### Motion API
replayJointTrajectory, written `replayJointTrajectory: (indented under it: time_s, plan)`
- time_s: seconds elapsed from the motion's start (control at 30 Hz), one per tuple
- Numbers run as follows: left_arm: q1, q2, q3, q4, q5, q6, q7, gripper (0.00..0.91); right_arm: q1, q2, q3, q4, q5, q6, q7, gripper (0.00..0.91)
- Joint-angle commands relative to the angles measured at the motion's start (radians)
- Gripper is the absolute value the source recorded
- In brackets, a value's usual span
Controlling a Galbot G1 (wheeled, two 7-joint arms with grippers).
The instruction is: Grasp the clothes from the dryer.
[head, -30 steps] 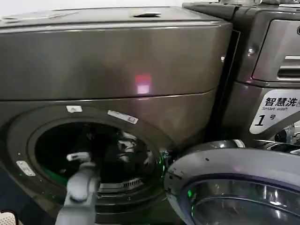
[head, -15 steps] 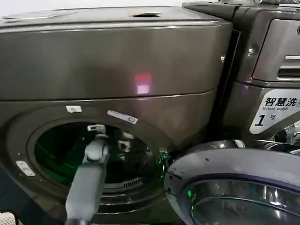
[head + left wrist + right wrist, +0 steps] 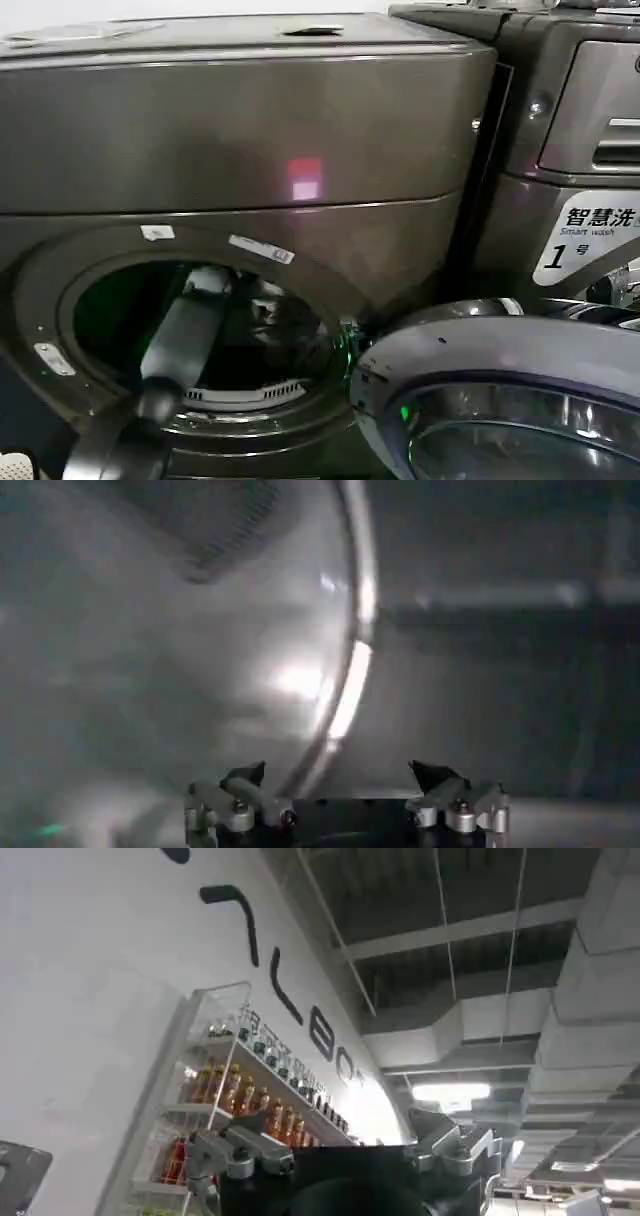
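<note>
Inside the dryer (image 3: 250, 130), left tool (image 3: 340, 780), empty.

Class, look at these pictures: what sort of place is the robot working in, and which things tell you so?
Probably a laundry room or a laundry demo area. Two front-loading machines stand side by side: the dryer with its glass door swung open, and a neighbour bearing a "Smart wash 1" sticker. The left gripper reaches into the drum.

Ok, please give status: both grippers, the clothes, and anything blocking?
Left gripper open, empty, arm reaching in through dryer porthole. Right gripper open, parked, pointing at ceiling. Clothes not made out in dark drum. Open door beside porthole, not blocking.
</note>
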Motion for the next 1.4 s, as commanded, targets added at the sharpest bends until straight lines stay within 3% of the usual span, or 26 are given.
replayJointTrajectory:
  time_s: [0.03,0.33,0.97,1.07,1.1,1.2,1.27,1.4]
  plan:
    - [-0.082,0.002,0.096,0.096,0.345,-0.030,0.088,0.907,-0.006,0.001,0.008,-0.001,0.000,-0.001,0.000,0.907]
    - [-0.082,-0.016,0.218,0.093,0.349,-0.019,0.051,0.907,-0.019,0.008,0.018,0.002,0.002,0.000,-0.002,0.907]
    - [-0.094,-0.060,0.295,0.205,0.255,-0.008,0.158,0.899,-0.010,0.006,0.003,0.015,0.000,0.000,-0.004,0.907]
    - [-0.100,-0.065,0.298,0.217,0.242,-0.005,0.186,0.660,-0.009,0.007,0.003,0.013,-0.001,0.001,-0.003,0.907]
    - [-0.101,-0.065,0.299,0.217,0.239,-0.005,0.195,0.478,-0.007,0.008,0.002,0.013,-0.001,0.001,-0.003,0.907]
    - [-0.106,-0.066,0.301,0.222,0.235,-0.005,0.219,0.228,-0.004,0.011,-0.001,0.016,-0.001,0.002,-0.003,0.907]
    - [-0.112,-0.065,0.301,0.230,0.231,-0.005,0.231,0.125,-0.003,0.011,-0.003,0.017,-0.002,0.003,-0.003,0.907]
    - [-0.114,-0.064,0.301,0.231,0.228,-0.008,0.245,0.057,-0.001,0.012,-0.004,0.018,-0.002,0.004,-0.003,0.907]
